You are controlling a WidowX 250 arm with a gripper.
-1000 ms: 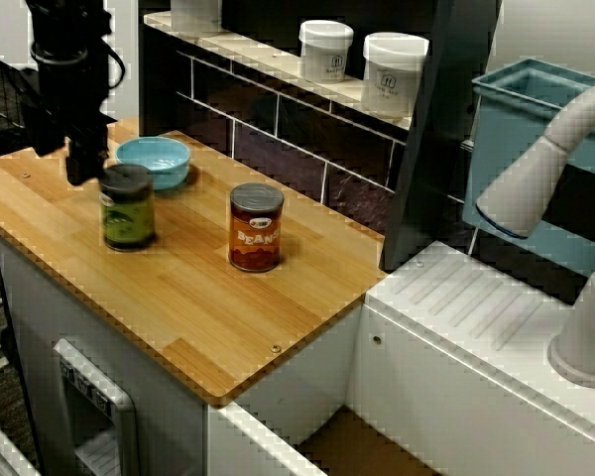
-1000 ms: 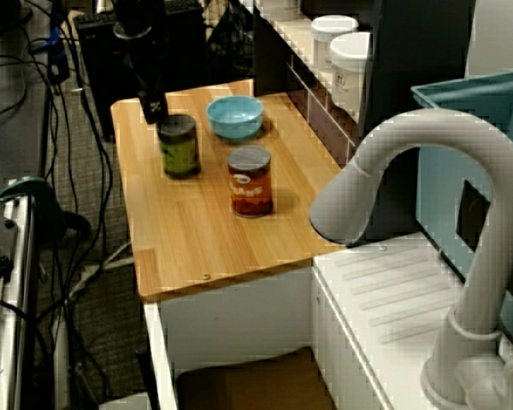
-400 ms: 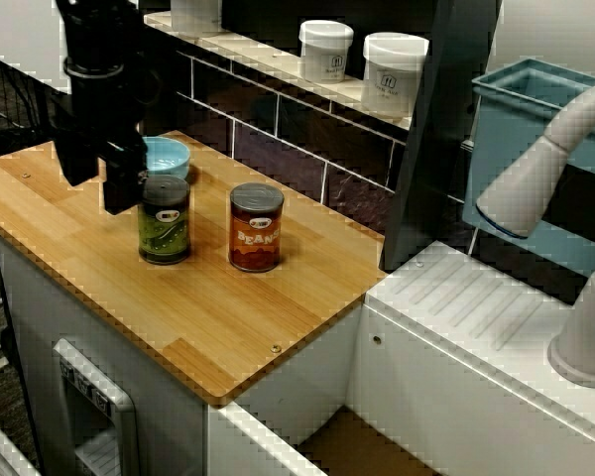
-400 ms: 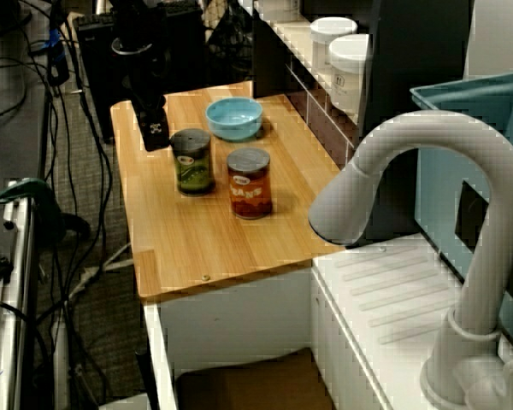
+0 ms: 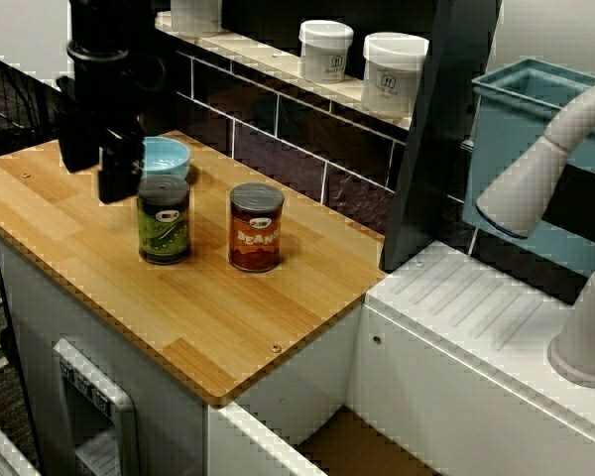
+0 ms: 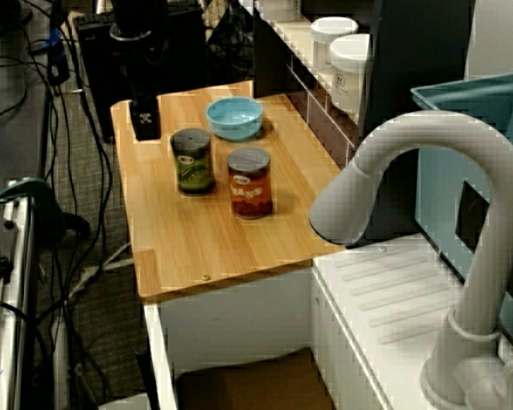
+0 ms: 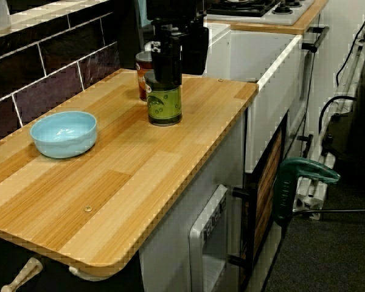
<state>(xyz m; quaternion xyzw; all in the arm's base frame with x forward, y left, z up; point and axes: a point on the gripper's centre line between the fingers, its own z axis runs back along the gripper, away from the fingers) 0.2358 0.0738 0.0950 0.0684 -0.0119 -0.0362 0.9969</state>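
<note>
In the front view my black gripper (image 5: 99,169) hangs just left of a green-labelled can (image 5: 165,220), a small gap apart from it. Its fingers stand open with nothing between them. An orange beans can (image 5: 256,228) stands upright to the right of the green can on the wooden counter (image 5: 228,327). A light blue bowl (image 5: 169,157) sits behind the gripper. From high at the side, the gripper (image 6: 145,120) is at the counter's far left, with the green can (image 6: 192,161) and beans can (image 6: 250,182) nearby. Along the counter, the gripper (image 7: 181,58) hides the top of the green can (image 7: 165,103).
Two white tubs (image 5: 325,50) (image 5: 394,71) stand on the tiled shelf behind. A dark post (image 5: 436,129) bounds the counter's right end, with a white drainboard (image 5: 476,307), grey faucet (image 5: 565,198) and blue bin (image 5: 535,149) beyond. The counter's front edge drops off.
The green can slid right, toward the beans can, with the gripper beside it. Since then the gripper has drawn back left and slightly up, and the can stands alone.
</note>
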